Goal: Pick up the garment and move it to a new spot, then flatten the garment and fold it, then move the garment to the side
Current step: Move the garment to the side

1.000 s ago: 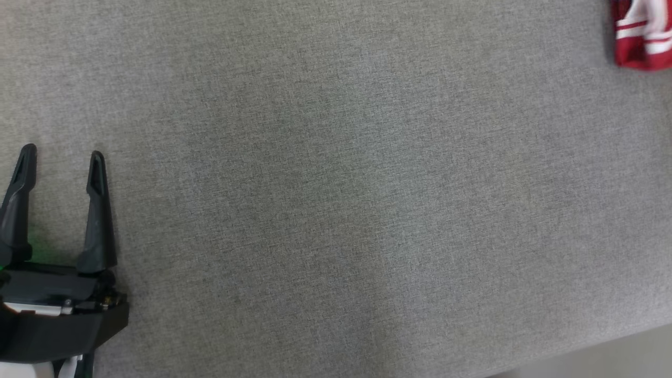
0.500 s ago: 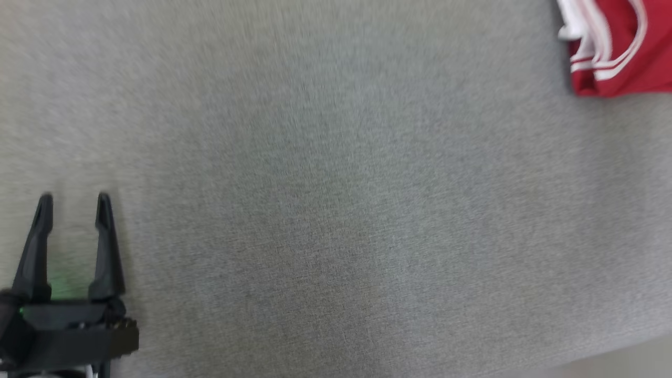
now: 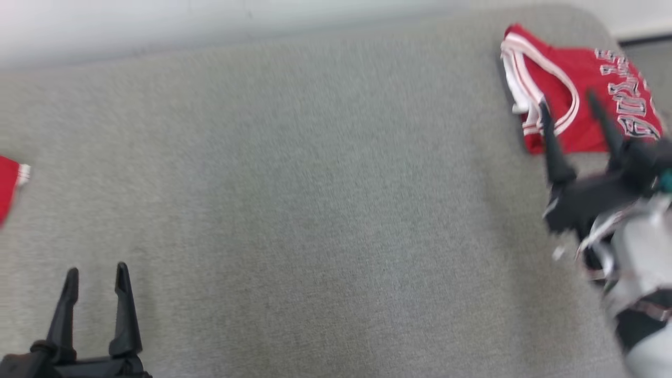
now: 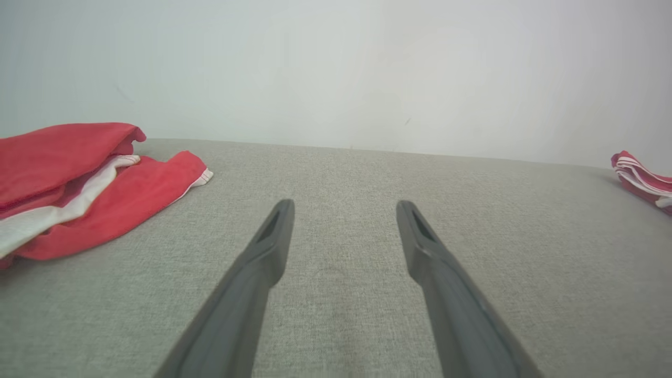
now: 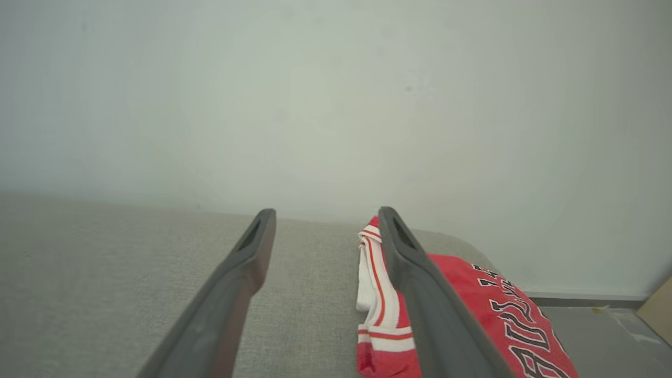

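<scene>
Now camera lifted; parted right jaws overlap the garment (image 3: 577,68).

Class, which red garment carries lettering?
The folded jersey by the right gripper; the crumpled garment on the left shows none.

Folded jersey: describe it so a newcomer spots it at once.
On the grey fabric table, go to the far right corner, by the right gripper. The folded red jersey there shows outlined lettering and white-striped trim, unlike the crumpled red garment at the left edge.
</scene>
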You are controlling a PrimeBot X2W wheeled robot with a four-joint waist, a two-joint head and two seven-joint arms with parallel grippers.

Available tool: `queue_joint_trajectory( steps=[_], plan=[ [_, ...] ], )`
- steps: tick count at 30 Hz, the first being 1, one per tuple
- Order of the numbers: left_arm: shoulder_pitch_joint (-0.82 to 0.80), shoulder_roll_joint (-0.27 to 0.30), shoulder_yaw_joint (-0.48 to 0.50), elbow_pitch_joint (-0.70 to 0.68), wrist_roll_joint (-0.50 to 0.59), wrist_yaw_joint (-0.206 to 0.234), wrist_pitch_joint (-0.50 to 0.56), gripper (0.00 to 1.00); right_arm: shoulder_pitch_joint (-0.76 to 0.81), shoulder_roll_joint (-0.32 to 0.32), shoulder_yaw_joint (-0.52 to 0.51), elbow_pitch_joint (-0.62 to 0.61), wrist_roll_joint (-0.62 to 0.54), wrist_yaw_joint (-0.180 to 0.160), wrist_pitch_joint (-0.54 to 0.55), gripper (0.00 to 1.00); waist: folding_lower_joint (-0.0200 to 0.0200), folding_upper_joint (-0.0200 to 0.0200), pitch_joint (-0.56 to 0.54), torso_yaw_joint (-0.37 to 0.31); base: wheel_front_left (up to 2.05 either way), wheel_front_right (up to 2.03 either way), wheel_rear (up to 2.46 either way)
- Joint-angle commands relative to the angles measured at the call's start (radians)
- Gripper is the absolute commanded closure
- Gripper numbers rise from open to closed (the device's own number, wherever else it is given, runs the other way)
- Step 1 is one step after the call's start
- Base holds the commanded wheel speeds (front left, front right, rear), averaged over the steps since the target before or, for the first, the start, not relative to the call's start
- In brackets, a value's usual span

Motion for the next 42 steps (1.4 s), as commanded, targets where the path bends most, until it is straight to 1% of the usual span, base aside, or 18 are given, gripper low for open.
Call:
queue_joint_trajectory(
  steps=[1,5,11,16,22,30,35,42],
  plan=[
    [0.014,-0.003,0.001,0.004,0.003,0.004,0.000,0.00,0.034,0.011,-0.009,-0.018,-0.005,-0.003,-0.003,0.00,0.0002,0.0000,-0.085,0.036,0.00,0.00,0.00],
    [0.032,-0.013,-0.002,0.026,0.003,0.004,0.000,0.00,0.196,0.064,-0.054,-0.125,-0.017,-0.003,-0.004,0.00,0.0002,0.0000,-0.128,0.066,0.00,0.00,0.00],
    [0.058,-0.018,-0.005,0.061,0.012,0.001,0.000,0.00,0.411,0.141,-0.123,-0.247,-0.028,-0.003,-0.001,0.00,0.0002,0.0000,-0.192,0.110,0.00,0.00,0.00],
    [0.090,-0.019,-0.004,0.084,0.017,-0.001,0.000,0.00,0.547,0.193,-0.131,-0.328,-0.065,-0.003,0.009,0.00,0.0002,0.0000,-0.239,0.130,0.00,0.00,0.00],
    [0.115,-0.019,-0.014,0.097,0.022,-0.004,0.000,0.00,0.667,0.246,-0.144,-0.396,-0.106,-0.003,0.012,0.00,0.0002,0.0000,-0.277,0.151,0.00,0.00,0.00],
    [0.128,-0.023,-0.030,0.098,0.015,-0.006,0.000,0.00,0.743,0.285,-0.130,-0.449,-0.138,-0.003,0.014,0.00,0.0002,0.0000,-0.302,0.154,0.00,0.00,0.00],
    [0.126,-0.019,-0.047,0.097,0.004,-0.007,0.000,0.00,0.757,0.292,-0.127,-0.449,-0.139,-0.003,0.021,0.00,0.0002,0.0000,-0.309,0.155,0.00,0.00,0.00],
    [0.130,0.003,-0.063,0.104,-0.009,-0.006,0.000,0.00,0.760,0.295,-0.135,-0.444,-0.143,-0.003,0.026,0.00,0.0002,0.0000,-0.311,0.150,0.00,0.00,0.00]
  ],
)
